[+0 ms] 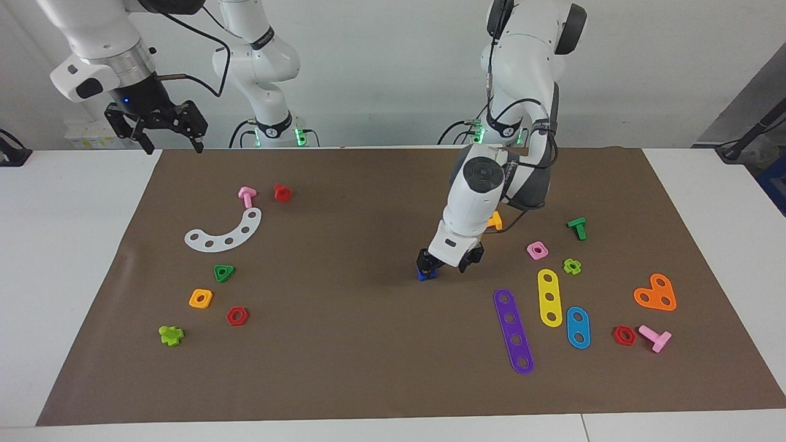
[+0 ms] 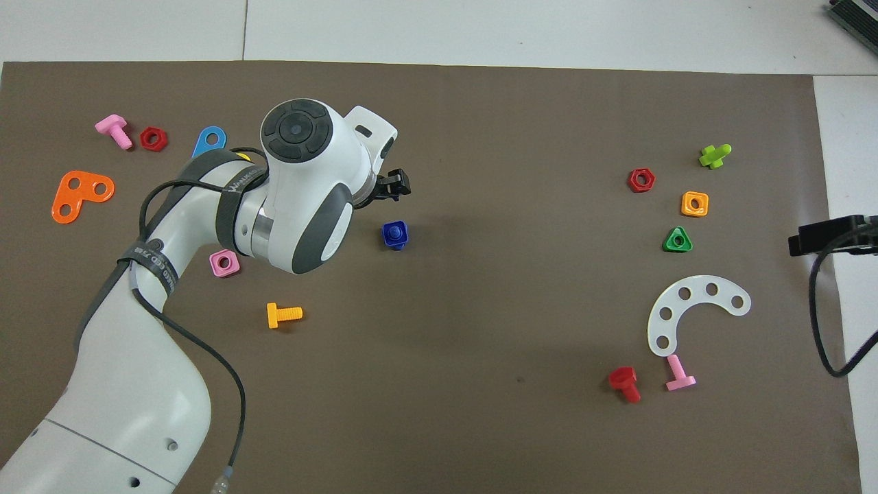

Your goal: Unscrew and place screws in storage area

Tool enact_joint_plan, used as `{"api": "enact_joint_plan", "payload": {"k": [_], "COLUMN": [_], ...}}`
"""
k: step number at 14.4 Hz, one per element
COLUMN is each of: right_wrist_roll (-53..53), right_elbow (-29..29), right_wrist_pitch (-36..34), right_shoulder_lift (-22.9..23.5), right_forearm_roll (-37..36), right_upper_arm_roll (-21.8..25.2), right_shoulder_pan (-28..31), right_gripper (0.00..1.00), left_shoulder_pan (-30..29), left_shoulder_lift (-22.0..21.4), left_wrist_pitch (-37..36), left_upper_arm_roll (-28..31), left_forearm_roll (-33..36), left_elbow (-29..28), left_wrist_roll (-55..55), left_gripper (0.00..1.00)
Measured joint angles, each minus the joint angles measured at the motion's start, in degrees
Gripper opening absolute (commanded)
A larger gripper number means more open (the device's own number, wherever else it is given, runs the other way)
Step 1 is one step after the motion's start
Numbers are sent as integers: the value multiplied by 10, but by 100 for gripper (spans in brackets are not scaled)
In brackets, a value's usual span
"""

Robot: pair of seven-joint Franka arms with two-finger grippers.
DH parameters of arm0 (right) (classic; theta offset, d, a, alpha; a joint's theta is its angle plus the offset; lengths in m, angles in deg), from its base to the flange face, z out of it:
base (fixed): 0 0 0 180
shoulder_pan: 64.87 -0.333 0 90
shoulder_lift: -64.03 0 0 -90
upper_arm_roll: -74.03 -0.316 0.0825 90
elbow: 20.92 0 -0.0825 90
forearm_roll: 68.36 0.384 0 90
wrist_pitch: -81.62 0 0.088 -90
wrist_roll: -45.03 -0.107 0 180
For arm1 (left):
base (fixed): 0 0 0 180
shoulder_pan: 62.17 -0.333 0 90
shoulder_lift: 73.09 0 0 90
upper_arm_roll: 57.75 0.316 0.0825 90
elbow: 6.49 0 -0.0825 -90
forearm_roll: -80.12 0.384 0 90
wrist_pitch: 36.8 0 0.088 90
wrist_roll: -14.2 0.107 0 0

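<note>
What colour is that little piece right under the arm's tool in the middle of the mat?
Dark blue, clearest in the overhead view.

A white table (image 1: 73,258) carries a brown mat (image 1: 344,344) across most of its top. A plain pale wall (image 1: 393,67) fills the facing view at 12 o'clock. A grey panel (image 1: 746,104) slants at 2 o'clock.

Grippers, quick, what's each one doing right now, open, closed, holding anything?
Left gripper: low by the dark-blue screw; open.
Right gripper: open, empty, waiting.
</note>
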Motion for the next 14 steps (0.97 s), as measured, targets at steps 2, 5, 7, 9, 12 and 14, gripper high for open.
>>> {"api": "enact_joint_plan", "payload": {"k": [2, 5, 7, 9, 12, 14], "right_wrist_roll": [0, 0, 0, 0, 0, 0], "right_elbow": [0, 0, 0, 0, 0, 0], "right_wrist_pitch": [0, 0, 0, 0, 0, 0], "right_shoulder_lift": [0, 0, 0, 0, 0, 0], "right_forearm_roll": [0, 0, 0, 0, 0, 0], "right_upper_arm_roll": [0, 0, 0, 0, 0, 0], "right_shoulder_pan": [0, 0, 0, 0, 0, 0], "right_gripper": [100, 100, 100, 100, 100, 100], "left_shoulder_pan": [4, 10, 19, 26, 26, 27], "left_shoulder_lift": [1, 2, 3, 3, 3, 3], "left_wrist_pitch": [8, 19, 31, 34, 46, 59], "left_upper_arm_roll": [0, -1, -1, -1, -1, -1], "left_forearm_roll": [0, 0, 0, 0, 0, 0], "left_elbow": [-9, -16, -26, -32, -42, -48], "left_wrist_roll": [0, -2, -5, -10, -10, -10], "left_gripper": [89, 86, 84, 82, 80, 77]}}
